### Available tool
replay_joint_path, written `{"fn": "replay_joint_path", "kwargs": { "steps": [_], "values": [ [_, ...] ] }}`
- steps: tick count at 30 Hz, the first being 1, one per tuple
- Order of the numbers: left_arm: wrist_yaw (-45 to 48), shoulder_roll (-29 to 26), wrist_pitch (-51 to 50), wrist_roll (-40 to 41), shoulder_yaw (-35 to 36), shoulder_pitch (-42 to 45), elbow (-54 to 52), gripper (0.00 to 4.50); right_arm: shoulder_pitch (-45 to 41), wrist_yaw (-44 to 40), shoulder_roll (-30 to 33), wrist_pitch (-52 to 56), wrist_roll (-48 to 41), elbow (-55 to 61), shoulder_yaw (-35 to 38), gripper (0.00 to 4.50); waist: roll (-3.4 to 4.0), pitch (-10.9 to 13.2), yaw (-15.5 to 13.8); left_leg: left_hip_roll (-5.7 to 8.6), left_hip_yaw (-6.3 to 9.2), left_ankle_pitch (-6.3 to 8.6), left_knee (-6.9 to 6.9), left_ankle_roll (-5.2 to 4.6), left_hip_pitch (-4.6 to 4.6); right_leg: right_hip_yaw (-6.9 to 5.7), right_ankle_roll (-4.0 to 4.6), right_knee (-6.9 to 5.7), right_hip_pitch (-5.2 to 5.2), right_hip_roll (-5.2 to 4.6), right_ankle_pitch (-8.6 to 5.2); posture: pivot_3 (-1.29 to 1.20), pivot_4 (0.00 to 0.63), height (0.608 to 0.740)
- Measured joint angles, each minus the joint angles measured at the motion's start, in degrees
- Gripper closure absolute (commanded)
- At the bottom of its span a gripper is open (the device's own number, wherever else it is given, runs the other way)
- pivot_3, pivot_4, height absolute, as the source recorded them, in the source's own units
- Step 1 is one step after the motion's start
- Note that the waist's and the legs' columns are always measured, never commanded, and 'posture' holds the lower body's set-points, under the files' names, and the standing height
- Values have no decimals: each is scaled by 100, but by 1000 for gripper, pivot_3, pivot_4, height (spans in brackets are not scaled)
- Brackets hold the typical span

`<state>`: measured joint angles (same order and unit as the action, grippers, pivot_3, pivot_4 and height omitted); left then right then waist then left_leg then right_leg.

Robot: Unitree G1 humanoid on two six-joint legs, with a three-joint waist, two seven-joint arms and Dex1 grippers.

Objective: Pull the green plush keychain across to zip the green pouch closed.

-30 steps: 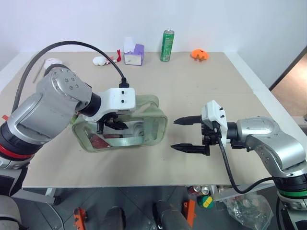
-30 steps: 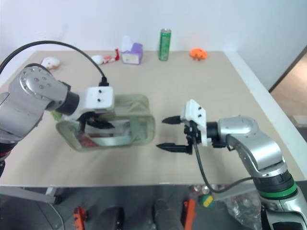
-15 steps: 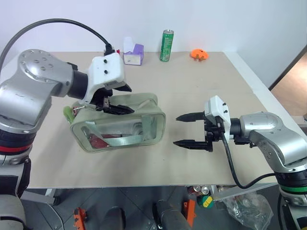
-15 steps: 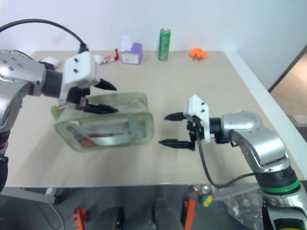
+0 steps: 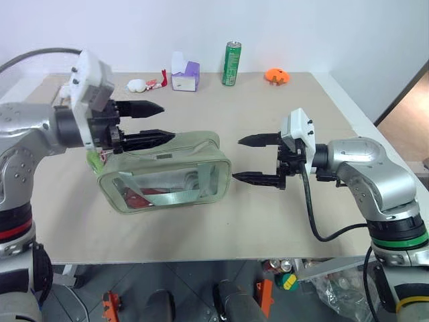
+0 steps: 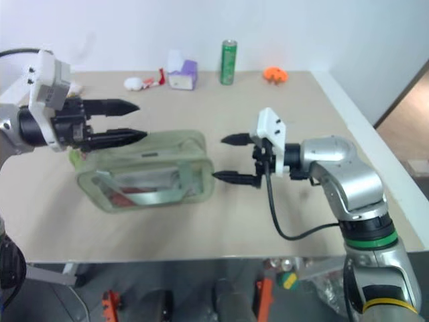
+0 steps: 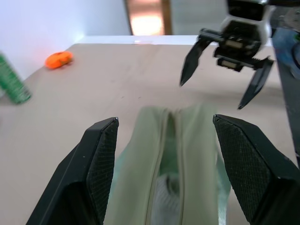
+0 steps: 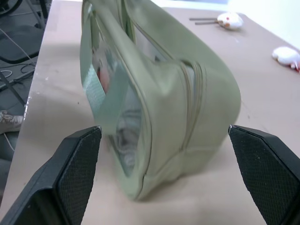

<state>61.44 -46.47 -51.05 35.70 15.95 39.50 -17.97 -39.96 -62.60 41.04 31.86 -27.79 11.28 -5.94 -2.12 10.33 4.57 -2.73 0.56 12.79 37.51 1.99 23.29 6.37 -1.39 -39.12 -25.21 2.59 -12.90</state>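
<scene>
The green plush keychain (image 5: 102, 157) sits at the left end of the green pouch (image 5: 167, 180), whose zipper runs left to right. The left gripper (image 5: 158, 121) hovers just above it, nearer, parted and empty; the right gripper (image 5: 244, 159), wide and empty, faces the pouch's opposite end.

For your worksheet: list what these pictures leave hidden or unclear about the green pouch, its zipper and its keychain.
- green plush keychain: out of sight in the wrist views.
- green pouch: its zipper's near end is cut off by the left wrist view's edge.
- Contents: the red item is blurred behind clear plastic and strap.
</scene>
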Motion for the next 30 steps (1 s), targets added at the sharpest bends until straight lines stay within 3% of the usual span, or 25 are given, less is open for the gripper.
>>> {"fn": "replay_joint_path", "kwargs": {
  "steps": [10,17,23,30],
  "values": [
    [-528,176,125,1227,1364,-868,-240,1167,-115,-28,-488,1,22,-27,-331,0,-1,0,-23,1,-2,0,1,1,4,0,-1,2,0,-5,0,0,150,740],
    [-349,-401,-734,4012,1780,-1092,-696,1167,-138,-100,-594,-111,200,-182,-413,0,-3,1,-16,0,-2,0,1,1,-1,-1,0,1,0,-3,0,0,150,740],
    [100,-889,-712,3976,1842,-2238,-920,1167,-138,-106,-610,-127,238,-191,-473,0,0,2,5,-3,-3,0,-6,1,-8,-3,14,1,0,-1,-5,0,150,740],
    [80,-897,-228,3495,2109,-3161,-1185,1167,-118,-50,-614,-134,305,-176,-478,0,0,2,-3,-4,-6,0,-10,1,-5,-3,40,1,-4,-3,-21,0,150,740]
  ]
}}
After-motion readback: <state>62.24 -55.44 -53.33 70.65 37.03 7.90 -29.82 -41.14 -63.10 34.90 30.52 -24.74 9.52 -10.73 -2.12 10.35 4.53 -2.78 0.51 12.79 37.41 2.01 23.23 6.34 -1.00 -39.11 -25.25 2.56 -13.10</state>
